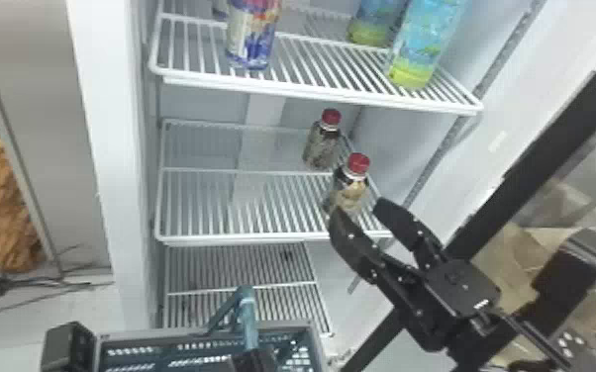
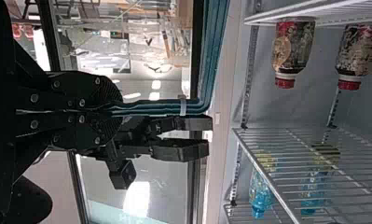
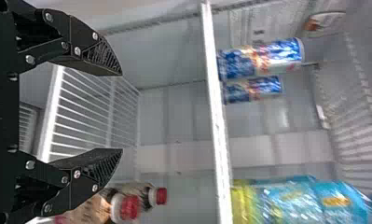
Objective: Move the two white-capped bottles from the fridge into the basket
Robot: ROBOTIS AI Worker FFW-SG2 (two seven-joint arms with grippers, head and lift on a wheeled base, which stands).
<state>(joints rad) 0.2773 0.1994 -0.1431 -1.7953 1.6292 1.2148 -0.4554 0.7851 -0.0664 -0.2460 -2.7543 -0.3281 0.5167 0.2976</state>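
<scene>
Two dark bottles stand on the middle fridge shelf, their caps red: the front bottle [image 1: 350, 190] and the rear bottle [image 1: 321, 143]. My right gripper [image 1: 359, 210] is open just in front of the front bottle; in the right wrist view, the right gripper [image 3: 120, 112] has nothing between its fingers, and the front bottle's cap [image 3: 129, 207] is beside the lower one. The basket [image 1: 314, 341] is at the bottom, with my left gripper [image 1: 252, 360] at its teal handle [image 1: 248, 316]. In the left wrist view, the left gripper [image 2: 117, 109] is shut on the handle [image 2: 151, 107].
On the upper shelf [image 1: 322, 94] stand a blue can [image 1: 253, 37] and blue-green bottles [image 1: 418, 49]. The fridge's white side wall [image 1: 109, 148] rises at the left; a black door frame [image 1: 534, 148] slants along the right. A lower wire shelf [image 1: 242, 287] lies behind the basket.
</scene>
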